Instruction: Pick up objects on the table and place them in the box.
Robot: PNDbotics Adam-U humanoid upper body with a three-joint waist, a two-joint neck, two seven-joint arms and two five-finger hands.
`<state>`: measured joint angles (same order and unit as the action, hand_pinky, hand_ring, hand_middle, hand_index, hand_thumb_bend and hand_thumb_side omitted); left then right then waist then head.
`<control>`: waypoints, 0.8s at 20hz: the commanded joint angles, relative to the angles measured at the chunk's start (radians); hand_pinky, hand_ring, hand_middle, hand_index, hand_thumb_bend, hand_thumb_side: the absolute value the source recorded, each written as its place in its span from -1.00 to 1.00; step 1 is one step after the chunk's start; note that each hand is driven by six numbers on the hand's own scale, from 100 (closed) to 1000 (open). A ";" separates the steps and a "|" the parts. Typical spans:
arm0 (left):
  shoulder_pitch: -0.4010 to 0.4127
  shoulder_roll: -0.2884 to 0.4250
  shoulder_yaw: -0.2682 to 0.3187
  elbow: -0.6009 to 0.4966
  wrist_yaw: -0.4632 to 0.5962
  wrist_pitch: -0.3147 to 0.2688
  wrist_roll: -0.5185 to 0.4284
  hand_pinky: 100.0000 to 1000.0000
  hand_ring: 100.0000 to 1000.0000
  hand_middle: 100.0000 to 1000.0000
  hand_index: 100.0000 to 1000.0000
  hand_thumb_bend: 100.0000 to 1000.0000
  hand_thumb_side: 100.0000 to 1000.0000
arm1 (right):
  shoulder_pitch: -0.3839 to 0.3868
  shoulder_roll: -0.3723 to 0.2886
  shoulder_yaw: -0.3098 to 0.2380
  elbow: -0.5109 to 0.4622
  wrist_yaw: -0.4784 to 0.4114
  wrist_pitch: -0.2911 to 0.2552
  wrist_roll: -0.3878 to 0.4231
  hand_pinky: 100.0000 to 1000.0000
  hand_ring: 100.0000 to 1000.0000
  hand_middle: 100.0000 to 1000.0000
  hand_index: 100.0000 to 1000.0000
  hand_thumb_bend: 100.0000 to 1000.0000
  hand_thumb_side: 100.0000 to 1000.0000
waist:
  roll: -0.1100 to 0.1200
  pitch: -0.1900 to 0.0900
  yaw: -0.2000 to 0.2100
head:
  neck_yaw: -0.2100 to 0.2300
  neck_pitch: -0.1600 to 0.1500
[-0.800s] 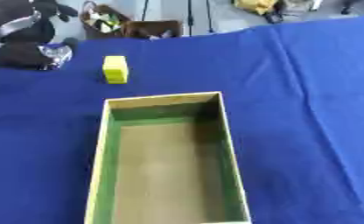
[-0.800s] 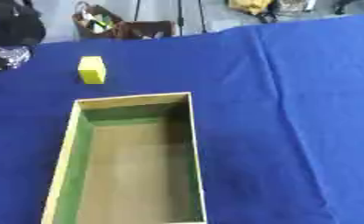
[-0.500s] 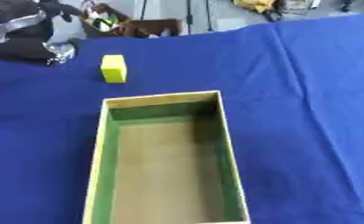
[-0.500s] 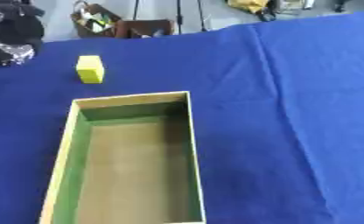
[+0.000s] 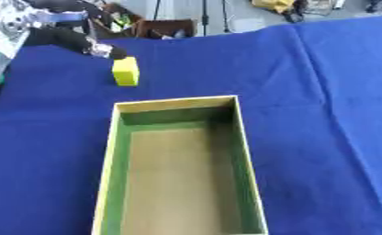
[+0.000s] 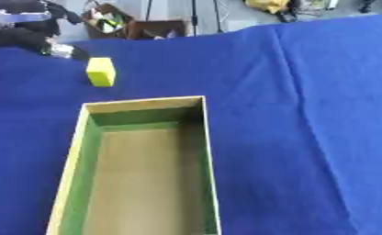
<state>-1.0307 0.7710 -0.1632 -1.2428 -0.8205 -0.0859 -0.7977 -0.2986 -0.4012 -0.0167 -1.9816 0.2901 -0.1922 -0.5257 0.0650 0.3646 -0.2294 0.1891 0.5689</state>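
A small yellow block (image 5: pixel 125 71) is seen upright near the table's (image 5: pixel 323 92) far left corner. The left hand (image 5: pixel 74 40) is stretched out, apparently touching its top; nothing is grasped. The box (image 5: pixel 110 179) is green-lined.

Yellow block (image 5: pixel 125 71) stands upright on the blue cloth, just beyond the box's far left corner. Box (image 5: pixel 114 156): long, open-topped, tan rim, green inner walls, brown floor.

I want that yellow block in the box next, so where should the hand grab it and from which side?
Pinch the yellow block across its two narrow side faces, probably from the left: it stands upright and alone on the blue cloth, top exposed. The left hand is already at its upper left corner, just behind the box.
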 commanded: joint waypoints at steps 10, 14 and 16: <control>-0.099 -0.039 0.016 0.131 -0.194 -0.104 -0.042 0.23 0.59 1.00 1.00 -0.51 0.24 | -0.008 -0.019 0.004 -0.018 0.016 -0.003 0.008 0.04 0.20 -0.08 0.53 -1.00 0.23 | 0.007 0.001 -0.025 | 0.020 -0.032; -0.103 -0.038 0.026 0.143 -0.229 -0.109 -0.021 0.22 0.58 1.00 1.00 -0.70 0.12 | -0.008 -0.019 0.005 -0.018 0.018 -0.001 0.009 0.04 0.20 -0.08 0.53 -1.00 0.26 | 0.011 0.005 -0.026 | 0.019 -0.033; -0.106 -0.035 0.027 0.140 -0.233 -0.115 -0.011 0.22 0.57 1.00 1.00 -0.70 0.11 | -0.009 -0.019 0.006 -0.018 0.019 -0.001 0.010 0.04 0.20 -0.08 0.53 -1.00 0.26 | 0.012 0.007 -0.028 | 0.019 -0.035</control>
<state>-1.1113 0.7108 -0.1538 -1.0940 -1.0444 -0.1982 -0.8188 -0.2994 -0.4012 -0.0080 -1.9816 0.3002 -0.1930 -0.5187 0.0804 0.3908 -0.2559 0.2055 0.5472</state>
